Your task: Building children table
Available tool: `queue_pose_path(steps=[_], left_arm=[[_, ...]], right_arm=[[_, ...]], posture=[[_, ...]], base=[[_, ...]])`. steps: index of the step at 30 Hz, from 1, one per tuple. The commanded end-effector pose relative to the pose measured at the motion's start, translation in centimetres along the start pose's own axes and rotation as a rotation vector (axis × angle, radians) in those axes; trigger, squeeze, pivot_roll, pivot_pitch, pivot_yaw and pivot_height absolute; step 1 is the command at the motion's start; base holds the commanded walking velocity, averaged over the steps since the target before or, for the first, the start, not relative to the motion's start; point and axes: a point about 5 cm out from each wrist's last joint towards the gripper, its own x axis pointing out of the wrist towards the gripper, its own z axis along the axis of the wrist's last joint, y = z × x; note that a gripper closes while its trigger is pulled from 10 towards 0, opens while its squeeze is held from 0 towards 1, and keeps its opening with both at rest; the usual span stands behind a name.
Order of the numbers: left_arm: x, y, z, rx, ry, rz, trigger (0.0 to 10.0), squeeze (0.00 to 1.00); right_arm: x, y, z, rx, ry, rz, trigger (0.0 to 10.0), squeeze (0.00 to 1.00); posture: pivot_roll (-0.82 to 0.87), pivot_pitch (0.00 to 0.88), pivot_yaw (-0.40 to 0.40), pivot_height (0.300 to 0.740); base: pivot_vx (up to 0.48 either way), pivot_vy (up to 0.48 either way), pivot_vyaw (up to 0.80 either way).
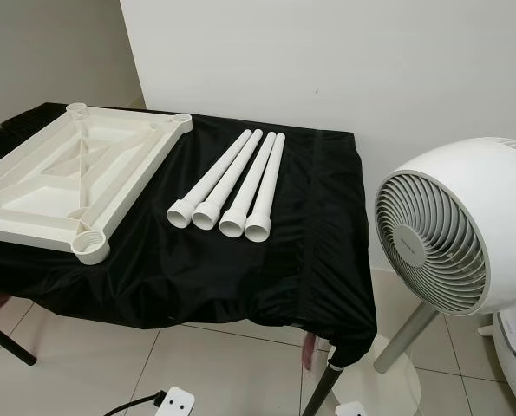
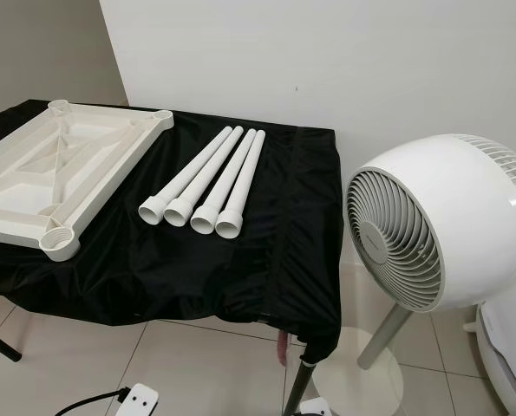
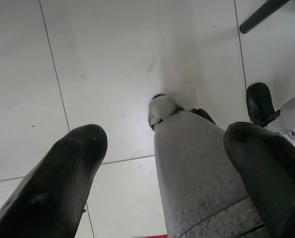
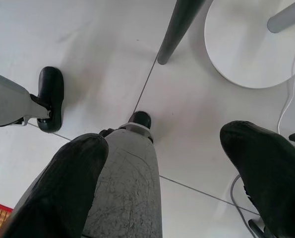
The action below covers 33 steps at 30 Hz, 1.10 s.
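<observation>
In front of us stands a table point(image 1: 327, 260) draped in a black cloth. On its left part lies the cream tabletop point(image 1: 67, 178) of the children's table, flipped underside up so that we see its ribs and the round sockets at its corners. The nearest socket point(image 1: 90, 246) sits at the corner closest to us. Just beside the tabletop, toward the right, four white legs point(image 1: 231, 182) lie side by side, touching one another, their wider collared ends pointing toward us and their thin ends toward the wall.

To the right of the table stands a white pedestal fan point(image 1: 453, 230), its round base on the tiled floor point(image 1: 93, 364). A white part of our own arm shows above the floor near the table's front edge.

Our left hand point(image 3: 162, 163) hangs low over the floor, its two black fingers spread apart and holding nothing. Our right hand point(image 4: 162, 168) hangs likewise, fingers parted and empty, above the tiles near the fan's base point(image 4: 246, 44).
</observation>
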Motion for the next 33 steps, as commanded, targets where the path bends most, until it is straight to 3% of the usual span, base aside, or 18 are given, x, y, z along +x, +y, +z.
queue_pose_path(steps=[1,12,33], left_arm=[[-0.18,0.06,-0.97,-0.025,0.032,0.031,10.0,0.00],[-0.21,0.11,-1.08,-0.028,0.036,0.036,10.0,0.00],[-0.19,0.08,-1.06,-0.033,0.040,0.036,10.0,0.00]], right_arm=[[-0.21,0.75,-1.20,-0.014,0.048,0.024,10.0,0.00],[-0.04,0.83,-0.61,-0.010,0.038,0.026,10.0,0.00],[-0.09,1.12,-0.73,-0.003,0.031,0.025,10.0,0.00]], posture=[[0.01,0.000,0.037,0.740],[0.01,0.000,0.041,0.740],[0.01,0.000,0.040,0.740]], base=[[0.000,0.000,0.00],[0.000,0.179,0.00],[0.000,0.407,0.00]])
